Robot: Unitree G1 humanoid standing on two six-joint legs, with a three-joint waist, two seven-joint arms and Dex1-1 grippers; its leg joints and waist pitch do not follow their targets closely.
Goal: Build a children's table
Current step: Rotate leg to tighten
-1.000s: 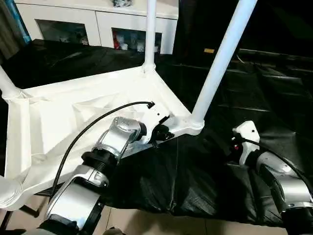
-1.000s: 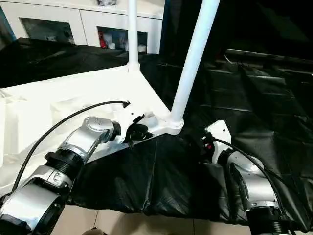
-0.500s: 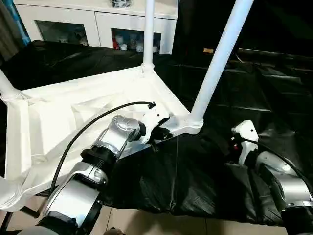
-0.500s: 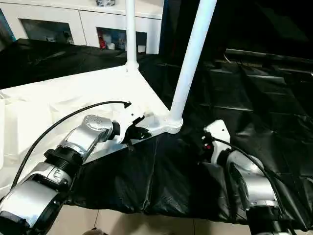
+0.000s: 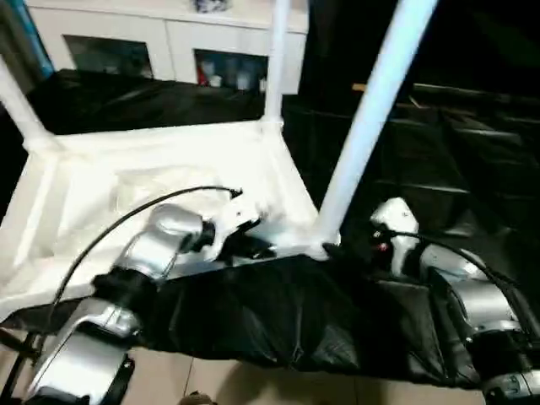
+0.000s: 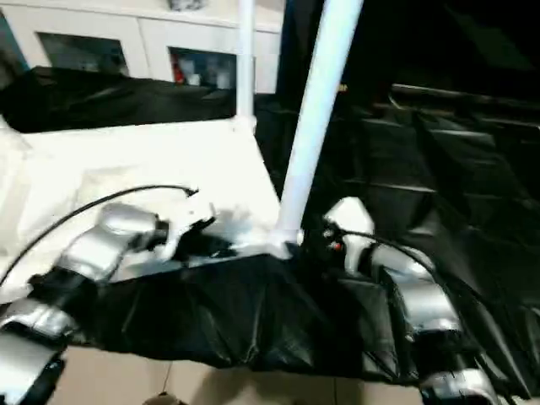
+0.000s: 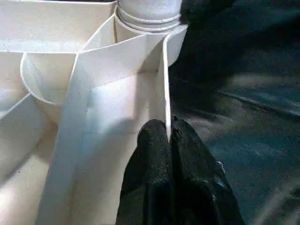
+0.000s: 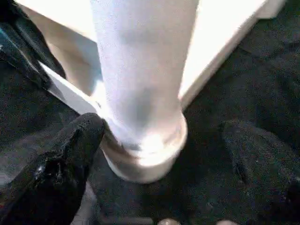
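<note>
Swinging round now: over the last second the children's table (image 5: 160, 169) has turned on the black sheet (image 5: 278, 321), its near edge lying more squarely across the view, and the right gripper (image 8: 154, 154) has come in from well apart to the base of the nearest leg (image 5: 371, 110).

Nearest the robot, the left gripper (image 7: 169, 136) is clenched on the thin side wall of the tabletop, one black finger (image 7: 152, 140) on each face of that wall, just short of the corner socket (image 7: 149, 18). That grip looks like what is steering the whole piece.

A little to the side, the right gripper's jaws stand wide and released, one finger (image 8: 70, 150) touching or almost touching the collar where the leg enters its socket, the other (image 8: 253, 150) lying apart on the sheet. It holds nothing yet.

Further out, the tabletop lies upside down, ribbed underside up, with a second leg (image 5: 274, 59) upright at the far corner and a third leg (image 5: 21, 105) leaning off at the far left. The fourth corner is cut off at the frame edge here, so I cannot tell whether its leg is in.

Beyond all that, the white cabinet (image 5: 169, 42) with glass doors stands against the wall.

My call: leg fitting is mostly or wholly done. What's left seems to be checking the seating and getting the table turned over onto its feet.
</note>
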